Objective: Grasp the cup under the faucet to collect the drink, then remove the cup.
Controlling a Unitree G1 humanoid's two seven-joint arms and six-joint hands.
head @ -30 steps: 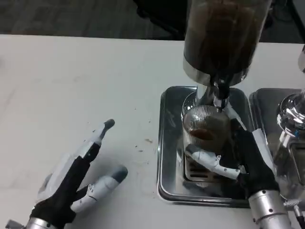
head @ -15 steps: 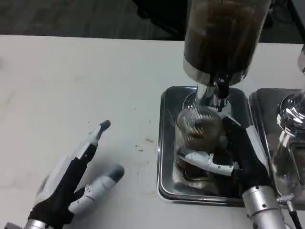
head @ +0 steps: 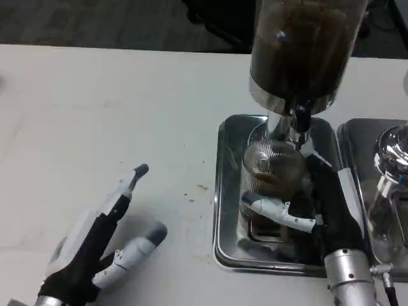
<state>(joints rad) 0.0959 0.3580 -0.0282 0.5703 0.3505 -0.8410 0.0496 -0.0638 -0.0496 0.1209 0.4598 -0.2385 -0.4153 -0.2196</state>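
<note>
At the lower left of the frame the left hand (head: 95,245) hovered over the white table (head: 95,108), wrist cut off by the bottom edge, fingers spread and holding nothing. Right of centre, the clear ribbed glass cup (head: 273,175) stood in the shiny metal drip tray (head: 224,191), just below the dark faucet (head: 299,124) of the dark-filled dispenser (head: 306,51), whose top was cropped. The right hand (head: 319,210) grasped the cup, hiding its lower part. Brown liquid showed inside; its level was hard to judge.
</note>
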